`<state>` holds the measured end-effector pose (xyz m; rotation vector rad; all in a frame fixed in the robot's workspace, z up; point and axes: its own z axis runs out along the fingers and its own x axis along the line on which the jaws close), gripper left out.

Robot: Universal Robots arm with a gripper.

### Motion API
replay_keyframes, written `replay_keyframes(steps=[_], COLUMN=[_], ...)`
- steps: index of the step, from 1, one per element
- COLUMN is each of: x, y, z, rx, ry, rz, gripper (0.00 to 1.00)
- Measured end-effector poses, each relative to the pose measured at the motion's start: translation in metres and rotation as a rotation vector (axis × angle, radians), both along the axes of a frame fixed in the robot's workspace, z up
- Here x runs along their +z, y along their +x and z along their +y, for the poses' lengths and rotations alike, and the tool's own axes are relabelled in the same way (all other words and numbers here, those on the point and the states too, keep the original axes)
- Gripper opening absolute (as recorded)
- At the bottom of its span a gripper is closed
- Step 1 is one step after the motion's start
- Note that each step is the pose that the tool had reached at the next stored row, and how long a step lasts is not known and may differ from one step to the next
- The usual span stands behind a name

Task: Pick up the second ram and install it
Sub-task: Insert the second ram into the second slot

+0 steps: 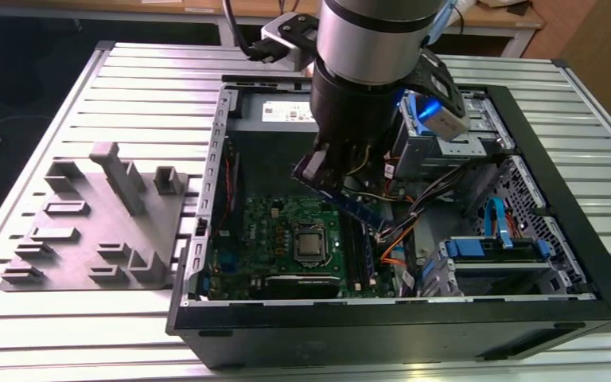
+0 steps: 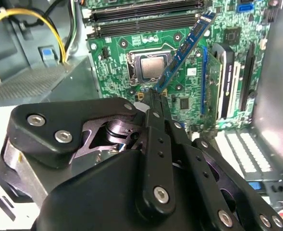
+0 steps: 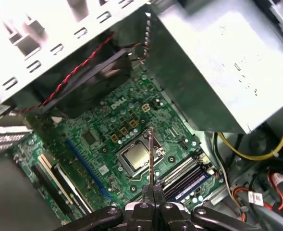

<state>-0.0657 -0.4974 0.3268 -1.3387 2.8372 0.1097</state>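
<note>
The ram (image 1: pixel 355 208) was a thin, flat, long, dark blue board strip with dark chips along its face. It rested on no surface. One end was clamped between the fingertips of the gripper (image 1: pixel 323 173), and the remaining length projected beyond them. In the exterior view it hung tilted above the motherboard (image 1: pixel 274 239), sloping down toward the exterior view's right, and was not seated in a slot. In the second wrist view the ram (image 2: pixel 184 50) showed its blue face over the processor socket area. In the first wrist view the ram (image 3: pixel 151 156) appeared edge-on as a thin line.
</note>
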Motion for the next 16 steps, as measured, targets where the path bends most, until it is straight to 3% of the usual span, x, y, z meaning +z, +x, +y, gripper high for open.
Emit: replay_keyframes(steps=[16], x=[-0.0007], y=[0.0000], z=[0.0000], rx=[-0.256], ry=[0.0007], rz=[0.0000], gripper=[0.08])
